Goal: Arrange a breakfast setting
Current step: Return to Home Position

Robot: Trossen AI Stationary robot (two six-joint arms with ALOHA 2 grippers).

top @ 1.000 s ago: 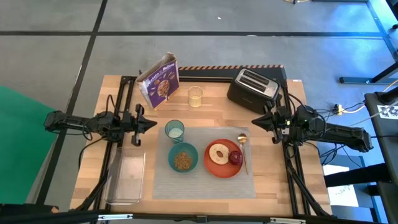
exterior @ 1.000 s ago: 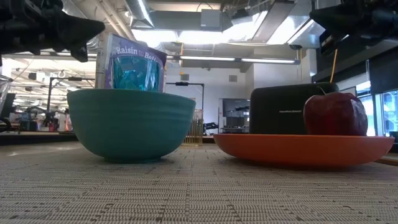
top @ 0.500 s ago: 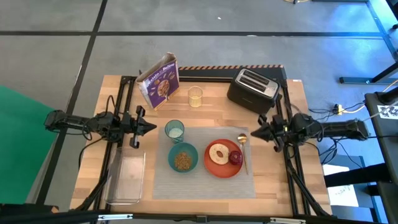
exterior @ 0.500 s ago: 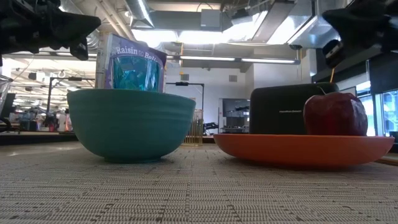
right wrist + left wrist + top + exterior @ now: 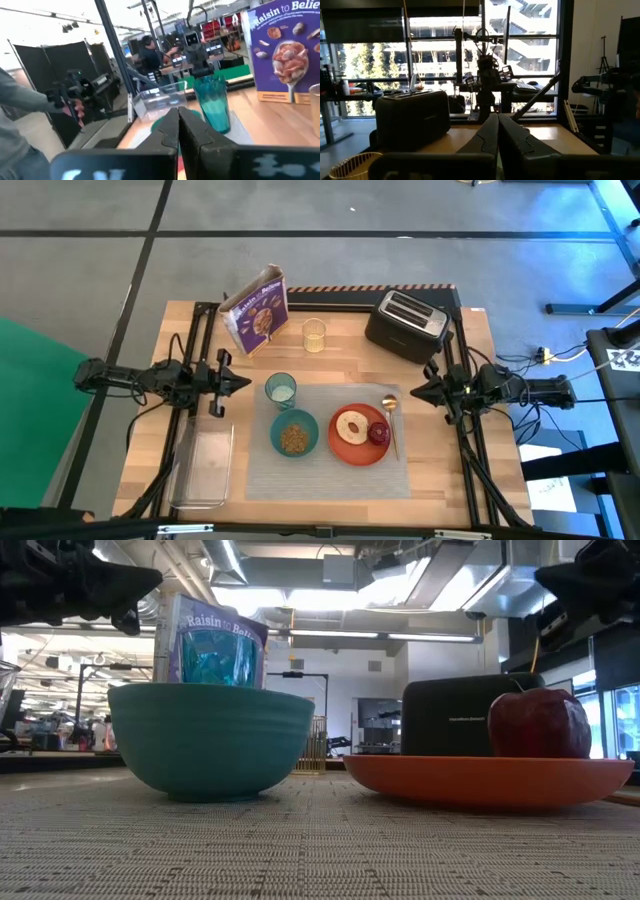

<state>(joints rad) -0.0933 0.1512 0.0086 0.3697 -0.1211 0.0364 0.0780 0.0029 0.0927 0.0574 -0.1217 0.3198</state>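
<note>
The grey placemat lies at the table's near middle. On it stand the teal bowl with brown cereal, the translucent teal cup, and the orange-red plate bearing the bagel and the dark-red fruit. The gold spoon lies beside the plate's right rim. My left gripper hovers shut and empty left of the cup. My right gripper hovers shut and empty right of the spoon. Both show shut in their wrist views.
A purple cereal box, a yellowish glass and the black toaster stand along the far edge. A clear plastic tray lies at the near left. People show in the room beyond the table in the right wrist view.
My right gripper has gone a little toward the table's near edge and then drawn back toward the right edge, away from the spoon, staying shut. Nothing on the placemat has moved.
</note>
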